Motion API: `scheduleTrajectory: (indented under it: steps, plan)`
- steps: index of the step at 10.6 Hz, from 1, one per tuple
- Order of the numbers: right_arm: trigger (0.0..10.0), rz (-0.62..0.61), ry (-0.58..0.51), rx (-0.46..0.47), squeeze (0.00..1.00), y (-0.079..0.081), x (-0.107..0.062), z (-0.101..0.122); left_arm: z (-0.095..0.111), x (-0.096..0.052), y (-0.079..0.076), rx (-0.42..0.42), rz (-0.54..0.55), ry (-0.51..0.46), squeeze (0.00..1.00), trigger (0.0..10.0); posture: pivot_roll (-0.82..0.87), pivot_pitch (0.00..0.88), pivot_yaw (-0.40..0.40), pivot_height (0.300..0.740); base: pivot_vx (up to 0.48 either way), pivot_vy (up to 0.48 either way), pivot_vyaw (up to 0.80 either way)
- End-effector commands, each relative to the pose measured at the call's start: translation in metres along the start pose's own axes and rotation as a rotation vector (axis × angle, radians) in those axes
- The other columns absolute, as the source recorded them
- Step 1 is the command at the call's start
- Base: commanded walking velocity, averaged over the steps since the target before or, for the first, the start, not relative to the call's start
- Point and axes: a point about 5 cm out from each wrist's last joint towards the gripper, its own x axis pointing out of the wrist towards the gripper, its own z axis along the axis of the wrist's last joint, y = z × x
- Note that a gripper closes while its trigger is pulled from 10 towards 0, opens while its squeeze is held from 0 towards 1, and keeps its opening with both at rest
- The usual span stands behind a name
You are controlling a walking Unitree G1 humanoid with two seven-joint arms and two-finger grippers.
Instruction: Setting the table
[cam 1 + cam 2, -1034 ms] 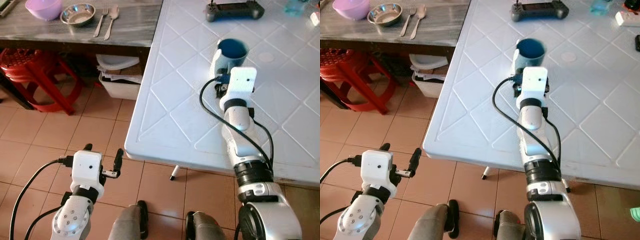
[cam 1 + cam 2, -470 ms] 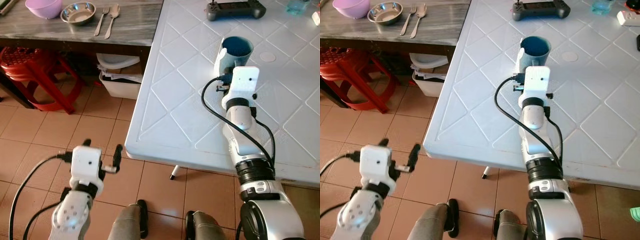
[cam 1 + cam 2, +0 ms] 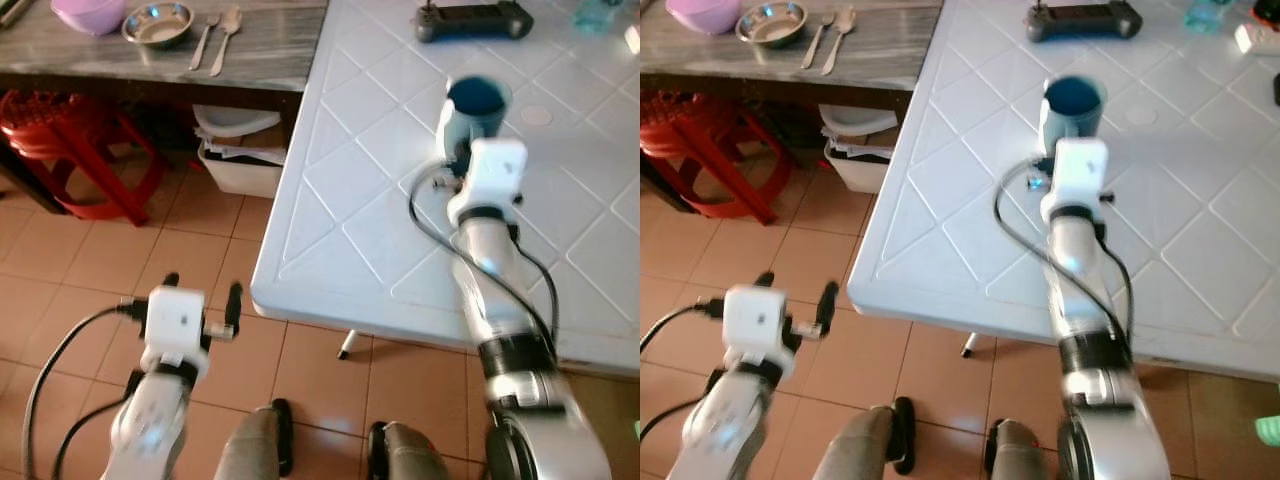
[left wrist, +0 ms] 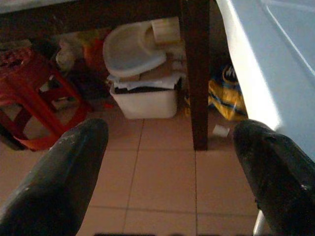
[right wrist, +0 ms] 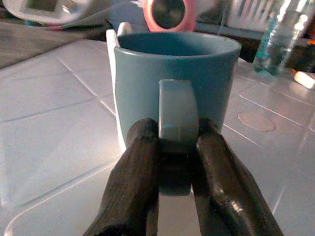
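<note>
The right gripper [image 5: 174, 162] pinches the handle of the blue ceramic mug [image 5: 177, 88], which it holds up just over the white plastic tabletop [image 3: 340, 170]. The left gripper [image 4: 167, 162] hangs spread above the floor.

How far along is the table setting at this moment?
Early. The right pincer is clamped on the handle of the blue mug, upright over the white table. Nothing looks laid out yet. The purple bowl, metal bowl, fork and spoon sit on the side counter. The left pincer hangs open beside the table.
</note>
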Motion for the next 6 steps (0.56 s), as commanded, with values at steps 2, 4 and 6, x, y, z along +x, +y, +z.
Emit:
scheduleTrajectory:
  steps: [2, 4, 6]
  plan:
    - [0.0, 0.155, -0.017, 0.023, 0.00, 0.008, -0.028, -0.008, -0.004, 0.005, 0.005, 0.004, 0.046, 0.003, 0.00, 10.0, 0.10, 0.114, 0.029, 0.740, 0.000, 0.178, 0.00]
    - [0.0, 0.217, 0.029, 0.049, 0.00, 0.008, -0.071, -0.023, -0.006, 0.009, 0.006, -0.011, 0.060, -0.006, 0.00, 10.0, 0.09, 0.057, 0.031, 0.740, 0.000, 0.480, 0.00]
    - [10.0, 0.249, 0.083, 0.054, 0.00, 0.010, -0.099, -0.033, -0.005, 0.017, 0.006, -0.015, 0.068, -0.030, 0.00, 10.0, 0.06, 0.016, 0.035, 0.740, 0.000, 0.480, 0.00]
